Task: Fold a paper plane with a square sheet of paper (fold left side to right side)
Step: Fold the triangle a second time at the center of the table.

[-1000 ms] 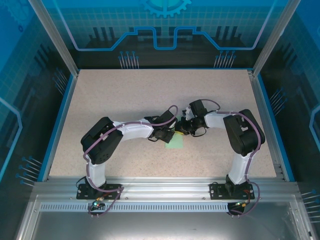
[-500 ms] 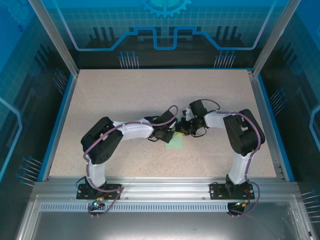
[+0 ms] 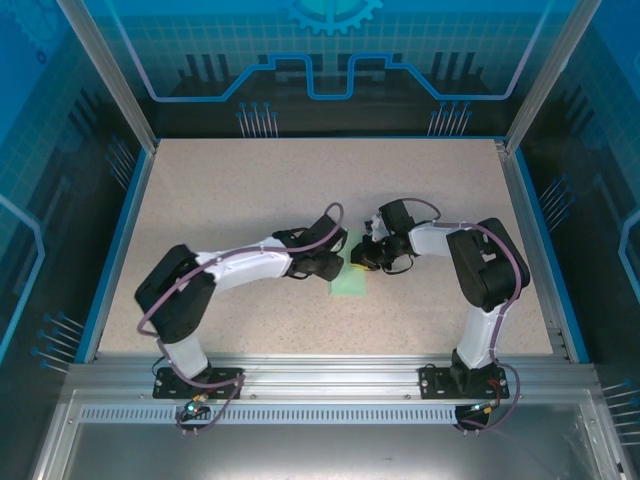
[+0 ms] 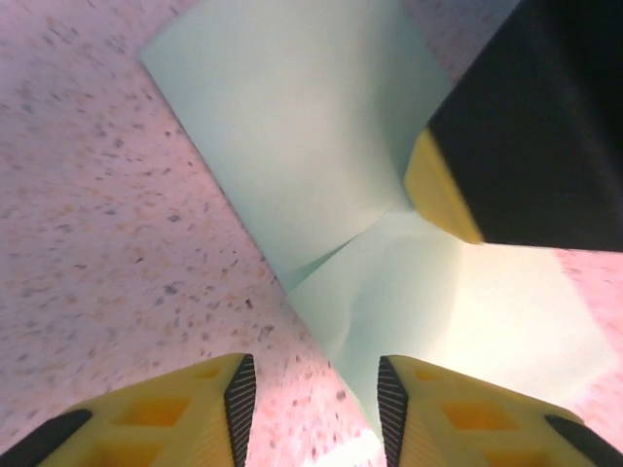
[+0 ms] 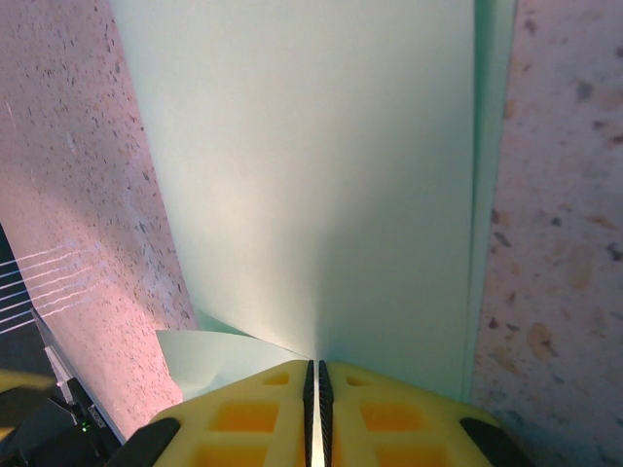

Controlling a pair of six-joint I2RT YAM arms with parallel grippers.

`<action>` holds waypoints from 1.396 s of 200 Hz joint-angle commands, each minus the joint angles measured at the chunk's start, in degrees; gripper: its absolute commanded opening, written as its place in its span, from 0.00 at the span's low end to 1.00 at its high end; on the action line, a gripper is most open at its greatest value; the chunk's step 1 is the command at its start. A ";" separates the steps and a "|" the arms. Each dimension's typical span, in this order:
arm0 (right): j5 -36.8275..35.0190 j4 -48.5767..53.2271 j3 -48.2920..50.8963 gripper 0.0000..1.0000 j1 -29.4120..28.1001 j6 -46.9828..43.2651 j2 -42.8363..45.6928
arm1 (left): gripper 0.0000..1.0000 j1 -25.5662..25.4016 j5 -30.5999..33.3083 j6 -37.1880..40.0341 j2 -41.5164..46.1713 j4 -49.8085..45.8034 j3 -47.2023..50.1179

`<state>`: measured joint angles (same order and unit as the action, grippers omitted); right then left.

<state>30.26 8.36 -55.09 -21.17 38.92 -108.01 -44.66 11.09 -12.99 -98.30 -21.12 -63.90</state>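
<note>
Slippage is looking like the main hazard. The right gripper (image 5: 316,394) is pinching the square sheet of paper (image 5: 321,175), its jaws drawn down to a hairline on the upper layer. Beneath that layer a lower one is peeking out, as a narrow strip along one long edge and as a small corner beside the fingertips. Thin paper held at a single spot is likely to pivot, so any sideways pull would be skewing the crease.

The left gripper (image 4: 313,404) is hovering with its jaws moderately apart and nothing between them. One finger is hanging over the sheet and the other over the bare table (image 3: 250,190) just beside it. If it comes down like that, I judge it would be dragging or crumpling the sheet's edge rather than flattening it. The two grippers are also working very near each other above the sheet, so a knock between them is possible.

From above, both arms are meeting over the sheet, which is lying flat with its near end sticking out below them. That view is not revealing the layers. The left wrist camera is showing two layers meeting in a notch, with the right gripper's yellow tip touching the sheet there. The right wrist camera is giving the closed jaws and the offset strip.
</note>
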 commanded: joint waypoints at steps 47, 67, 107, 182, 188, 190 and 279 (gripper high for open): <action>-3.57 3.86 0.51 0.14 0.87 -1.22 -2.77 | 0.46 -0.29 -20.31 -7.31 9.25 10.79 10.24; -3.59 4.21 0.42 0.14 0.87 -1.40 -2.65 | 0.46 -0.56 -22.99 -8.53 6.08 12.79 10.08; -3.48 4.55 0.18 0.14 0.89 -1.56 -2.80 | 0.46 -0.57 -25.93 -8.77 0.98 15.41 8.50; -3.64 5.52 -0.27 0.14 0.89 -1.90 -2.92 | 0.45 -0.55 -25.63 -7.40 -4.66 14.02 6.67; -3.65 5.53 -0.24 0.14 0.88 -1.91 -2.91 | 0.45 -0.56 -25.46 -7.42 -4.72 13.90 6.92; -3.64 5.53 -0.23 0.14 0.87 -1.91 -2.91 | 0.45 -0.52 -25.50 -7.45 -4.82 13.89 7.00; -3.68 6.14 -0.46 0.14 0.87 -2.35 -3.02 | 0.45 -0.47 -22.91 -8.54 -4.31 14.62 10.93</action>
<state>30.50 9.82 -55.96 -21.06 37.87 -108.40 -44.91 -13.13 -21.08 -102.39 -6.46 -54.04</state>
